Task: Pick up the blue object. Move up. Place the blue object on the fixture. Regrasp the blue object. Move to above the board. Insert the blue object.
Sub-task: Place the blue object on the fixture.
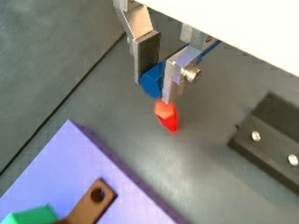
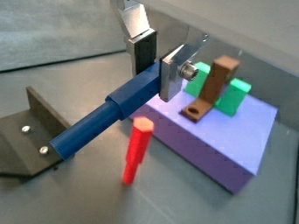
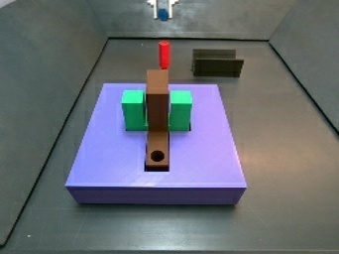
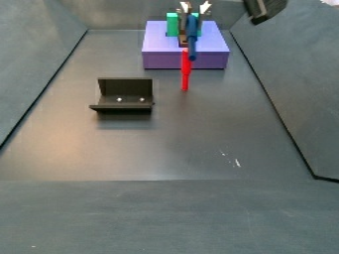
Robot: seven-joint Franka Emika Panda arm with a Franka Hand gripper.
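One slim blue cylindrical peg point(image 2: 103, 118), clamped aloft in the two-finger silver gripper point(image 2: 158, 63), hangs above the upright red peg point(image 2: 136, 150); carried toward the dark notched fixture point(image 4: 123, 96) at nine o'clock, it might clip that peg.

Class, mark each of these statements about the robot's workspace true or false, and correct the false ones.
1. The hand is shut on the blue object. True.
2. The red peg lies flat on the board. False: it stands upright on the floor, off the board.
3. The fixture holds the blue object. False: it is empty.
4. The brown bar leans on the green block. True.
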